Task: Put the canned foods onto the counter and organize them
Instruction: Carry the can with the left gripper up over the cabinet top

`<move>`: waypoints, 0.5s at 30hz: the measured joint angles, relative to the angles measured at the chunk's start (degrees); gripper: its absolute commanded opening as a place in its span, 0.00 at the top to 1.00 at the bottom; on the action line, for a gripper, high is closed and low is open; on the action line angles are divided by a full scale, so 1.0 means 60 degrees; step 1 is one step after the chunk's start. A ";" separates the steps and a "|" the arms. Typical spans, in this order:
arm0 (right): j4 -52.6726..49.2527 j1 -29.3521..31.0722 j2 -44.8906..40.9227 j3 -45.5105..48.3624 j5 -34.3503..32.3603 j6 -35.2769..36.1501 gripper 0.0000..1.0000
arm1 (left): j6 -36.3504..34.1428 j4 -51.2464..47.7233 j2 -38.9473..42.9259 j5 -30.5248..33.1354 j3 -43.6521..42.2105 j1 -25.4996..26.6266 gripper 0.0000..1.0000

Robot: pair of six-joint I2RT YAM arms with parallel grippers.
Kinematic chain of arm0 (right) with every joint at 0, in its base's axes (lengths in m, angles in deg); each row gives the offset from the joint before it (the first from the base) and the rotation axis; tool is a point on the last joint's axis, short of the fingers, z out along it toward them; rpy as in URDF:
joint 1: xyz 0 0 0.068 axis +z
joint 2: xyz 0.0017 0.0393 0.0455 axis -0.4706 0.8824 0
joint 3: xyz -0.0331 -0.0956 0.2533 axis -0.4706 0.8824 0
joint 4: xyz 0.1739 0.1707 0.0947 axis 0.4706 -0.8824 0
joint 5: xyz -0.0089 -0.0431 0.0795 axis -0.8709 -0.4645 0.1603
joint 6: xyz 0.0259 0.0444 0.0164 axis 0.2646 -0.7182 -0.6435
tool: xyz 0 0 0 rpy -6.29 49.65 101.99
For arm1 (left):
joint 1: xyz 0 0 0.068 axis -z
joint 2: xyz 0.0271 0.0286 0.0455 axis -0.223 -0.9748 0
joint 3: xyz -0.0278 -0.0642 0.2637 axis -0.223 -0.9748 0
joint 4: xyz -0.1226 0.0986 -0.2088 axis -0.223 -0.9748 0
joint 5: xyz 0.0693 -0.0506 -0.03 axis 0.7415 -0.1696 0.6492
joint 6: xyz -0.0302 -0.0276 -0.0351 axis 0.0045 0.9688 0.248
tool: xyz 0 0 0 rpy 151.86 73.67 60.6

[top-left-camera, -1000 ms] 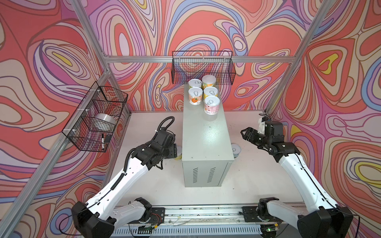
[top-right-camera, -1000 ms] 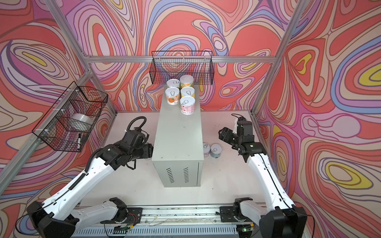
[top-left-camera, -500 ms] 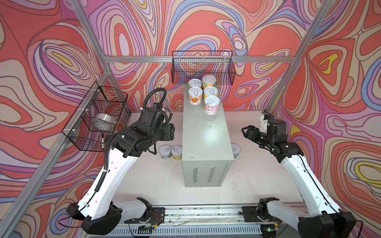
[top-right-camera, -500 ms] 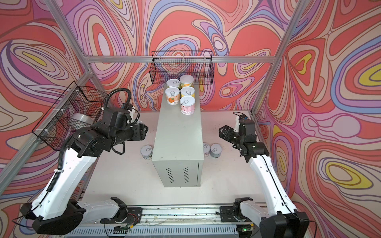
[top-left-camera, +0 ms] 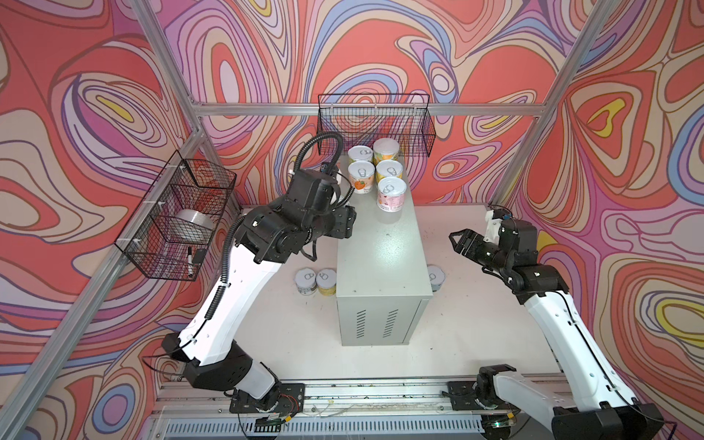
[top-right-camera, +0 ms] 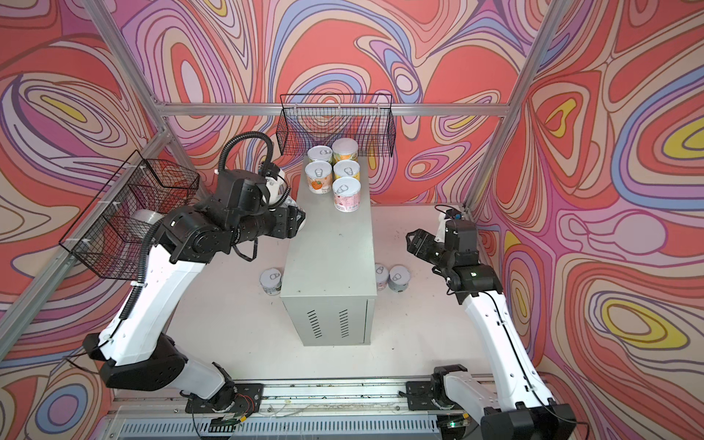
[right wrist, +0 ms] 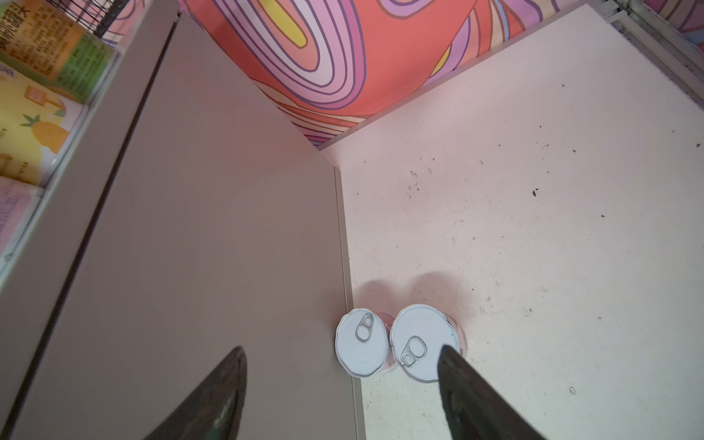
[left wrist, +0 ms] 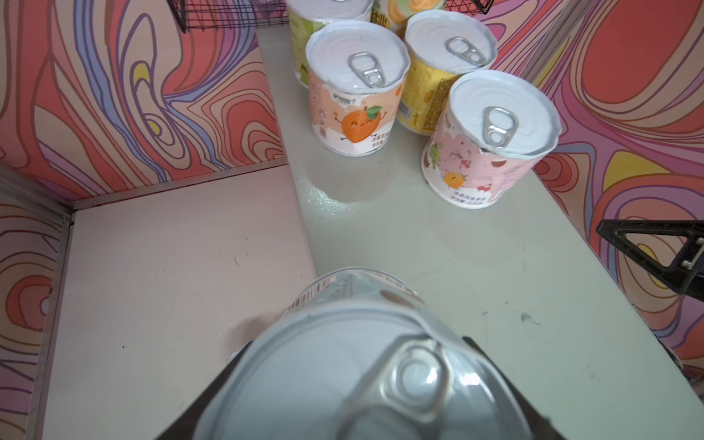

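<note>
Clearly the left hand (top-left-camera: 343,227) is clamped on the sides of a held tin (left wrist: 354,343), lid and pull-tab up, so it can probably be set down upright without turning; its pale label shows a barcode, small print and a reddish shape. The tin hangs over the left edge of the grey desk (top-left-camera: 381,259), short of the group of five tins (top-left-camera: 391,194) standing at the far end. Those stand close together in two rows, which to my eye keeps the near half of the top free for the rest. In the left wrist view the orange tin (left wrist: 356,95) carries a smiling orange fruit, the yellow tin (left wrist: 430,84) a barcode and small Chinese print, and the pink tin (left wrist: 484,144) cherries and a line ending "220"; the other characters are too small to read. The right hand (right wrist: 341,348) is spread wide and empty above two tins (right wrist: 362,343) on the white desk (right wrist: 533,190), hard against the grey desk's right side, likely lined up to take one. Two more tins (top-left-camera: 316,282) wait on the left.
</note>
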 measured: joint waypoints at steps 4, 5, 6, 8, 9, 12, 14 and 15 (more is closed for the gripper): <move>0.0036 0.0000 -0.0219 0.0055 -0.0029 0.0007 0.19 | -0.0138 -0.0022 -0.0816 0.0029 0.0688 0.0047 1.00; 0.0044 0.0000 -0.0248 0.0062 -0.0036 0.0015 0.19 | -0.0149 -0.0025 -0.0947 0.0033 0.0754 0.0047 1.00; 0.0044 0.0000 -0.0277 0.0069 -0.0058 0.0040 0.19 | -0.0164 -0.0033 -0.1053 0.0040 0.0783 0.0047 1.00; 0.0044 0.0000 -0.0299 0.0080 -0.0117 0.0087 0.19 | -0.0175 -0.0044 -0.1209 0.0033 0.0783 0.0047 1.00; 0.0044 0.0000 -0.0299 0.0080 -0.0157 0.0113 0.19 | -0.0175 -0.0047 -0.1271 0.0026 0.0783 0.0047 1.00; 0.0055 0.0000 -0.0299 0.0098 -0.0211 0.0175 0.19 | -0.0171 -0.0047 -0.1348 0.0018 0.0783 0.0051 1.00; 0.0062 0.0000 -0.0299 0.0138 -0.0219 0.0189 0.19 | -0.0171 -0.0047 -0.1355 -0.0007 0.0783 0.0051 0.72; 0.0055 0.0000 -0.0299 0.0164 -0.0219 0.0193 0.19 | -0.0171 -0.0047 -0.1359 -0.0025 0.0783 0.0051 0.59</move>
